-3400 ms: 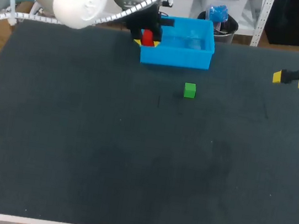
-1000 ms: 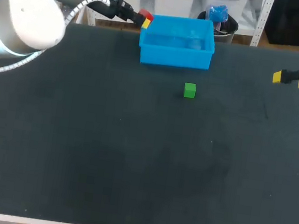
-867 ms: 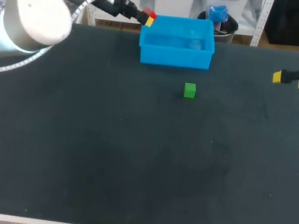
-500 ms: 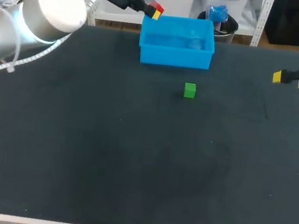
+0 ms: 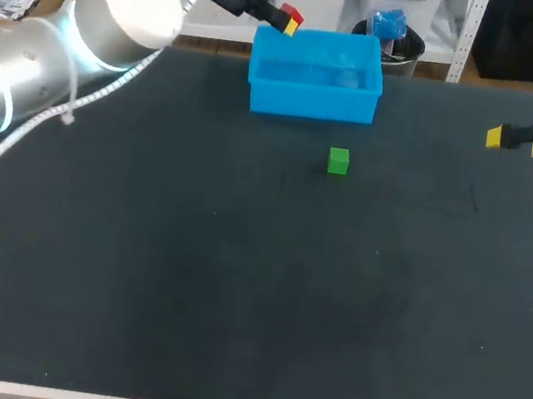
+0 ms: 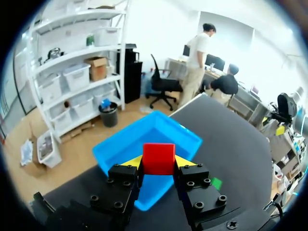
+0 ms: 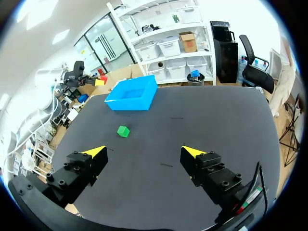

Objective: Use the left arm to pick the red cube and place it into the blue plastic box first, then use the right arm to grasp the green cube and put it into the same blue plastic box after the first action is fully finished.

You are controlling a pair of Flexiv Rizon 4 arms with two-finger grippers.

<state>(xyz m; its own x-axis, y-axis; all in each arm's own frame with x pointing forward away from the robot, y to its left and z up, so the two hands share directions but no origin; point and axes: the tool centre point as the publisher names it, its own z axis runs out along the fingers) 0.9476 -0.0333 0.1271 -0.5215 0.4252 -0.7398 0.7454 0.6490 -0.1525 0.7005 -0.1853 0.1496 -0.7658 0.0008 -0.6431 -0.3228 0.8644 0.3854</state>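
Red cube (image 6: 158, 158) is pinched between the left gripper's (image 6: 159, 162) yellow fingers, with the box (image 6: 125, 149) under and ahead of them, the cube apparently over its rim. I'd carry on until the fingers hang over the box's middle, lower inside the walls, then release. Green cube (image 5: 338, 161) lies on the table, well ahead of the right gripper (image 7: 144, 153), whose fingers are spread and empty.

Head camera overlooks the whole tabletop (image 5: 137, 271) from behind; left wrist camera hangs near the blue box (image 6: 126, 144), right wrist camera far off.
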